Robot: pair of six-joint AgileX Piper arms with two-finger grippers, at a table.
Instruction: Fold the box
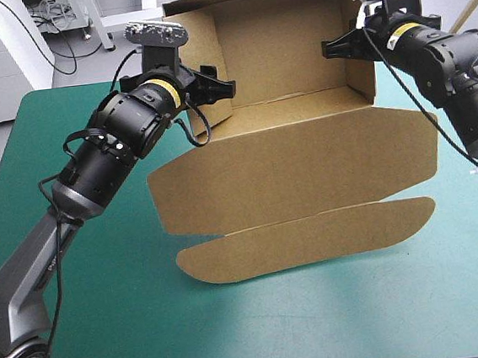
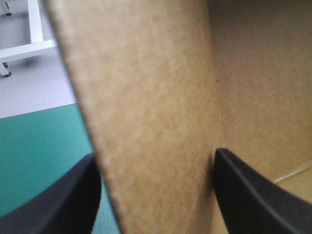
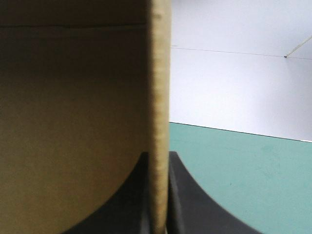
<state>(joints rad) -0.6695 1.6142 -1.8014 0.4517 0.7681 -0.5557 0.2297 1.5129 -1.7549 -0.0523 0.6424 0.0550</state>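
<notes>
Walls raised on brown cardboard box (image 1: 304,151); left tool (image 2: 155,161) spread astride 9 o'clock wall; right tool (image 3: 158,161) pinches 3 o'clock wall. Grip evenly, fold inward.

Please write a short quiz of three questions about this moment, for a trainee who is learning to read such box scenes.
1. True or false: the box lies fully flat, with no wall raised.
2. The right gripper is: A) open above the table; B) shut on the box's side wall; C) resting on the teal-green cover.
3. Fill in: the left gripper's fingers stand apart, with the box's ___ between them.
Key: 1 false; 2 B; 3 wall.
</notes>
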